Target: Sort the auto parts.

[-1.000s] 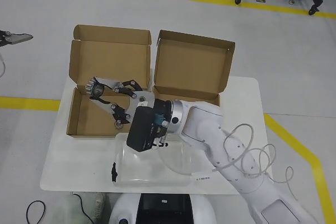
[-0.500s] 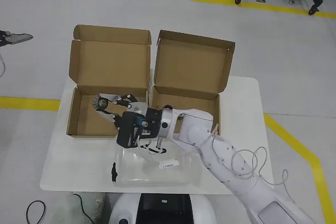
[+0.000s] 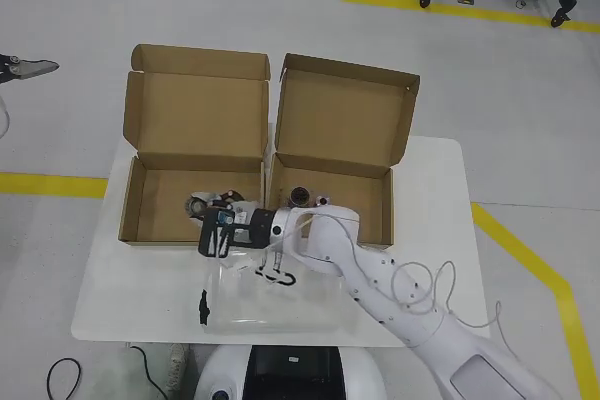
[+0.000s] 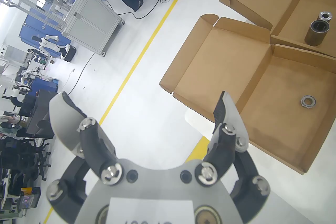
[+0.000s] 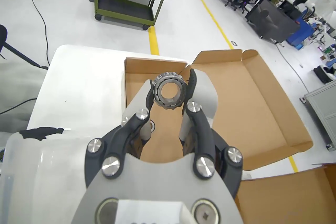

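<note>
Being clamped between the fingers of the right gripper [image 5: 170, 87]: a tapered roller bearing [image 5: 169, 94], gripped across its roller ring, bore facing the wrist camera. It is being held over the floor of the left cardboard box [image 3: 155, 215], toward that box's near wall. The step in hand is being judged as the drop-off into that box.

To do it well:
- The bearing is best being lowered close to the box floor before the fingers are being spread. A round part let go from height is likely to roll.
- A second bearing ring [image 4: 308, 101] is already lying on the same box floor, so the release point is being advised apart from it and off the box walls.

The left gripper [image 4: 144, 107] is hanging well off the box's outer side, over the room floor, jaws spread wide with nothing between them.

A dark steel bushing [image 4: 316, 33] and a smaller steel sleeve [image 4: 325, 16] are standing in the second cardboard box [image 3: 365, 205], which adjoins the left cardboard box.

Hard to make out:
- The bearing's height above the box floor cannot be judged.
- In the top view one ring is showing at the fingertips. Whether it is the held bearing or the lying one cannot be told.
- Part of the box floor is being covered by the arm.
- The contents of the clear plastic bin [image 3: 245, 305], just beside the box's near wall, cannot be told.
</note>
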You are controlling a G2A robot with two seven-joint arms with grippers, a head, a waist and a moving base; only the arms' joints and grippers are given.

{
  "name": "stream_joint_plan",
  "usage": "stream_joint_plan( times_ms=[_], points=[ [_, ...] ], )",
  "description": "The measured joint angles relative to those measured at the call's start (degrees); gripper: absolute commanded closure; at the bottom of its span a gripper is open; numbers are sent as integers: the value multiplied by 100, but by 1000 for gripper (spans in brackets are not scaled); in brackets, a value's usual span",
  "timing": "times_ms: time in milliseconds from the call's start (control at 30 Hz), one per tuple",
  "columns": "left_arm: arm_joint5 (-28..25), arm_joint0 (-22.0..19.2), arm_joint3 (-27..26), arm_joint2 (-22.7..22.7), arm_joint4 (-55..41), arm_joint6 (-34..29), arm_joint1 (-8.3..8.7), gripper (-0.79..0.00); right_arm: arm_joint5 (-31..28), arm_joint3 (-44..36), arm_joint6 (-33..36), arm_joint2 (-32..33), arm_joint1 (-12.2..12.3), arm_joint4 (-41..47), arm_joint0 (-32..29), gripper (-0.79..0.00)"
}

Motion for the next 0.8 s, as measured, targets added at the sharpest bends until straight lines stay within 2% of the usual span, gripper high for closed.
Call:
stream_joint_plan(
  times_ms=[333, 800],
  points=[
    [0, 0, 0, 0, 0, 0, 0, -785, 105, 933, 121, -312, -271, 377, 509, 0],
    [0, 0, 0, 0, 0, 0, 0, -785, 361, 2680, 860, -888, -889, 929, 1384, 0]
  ],
)
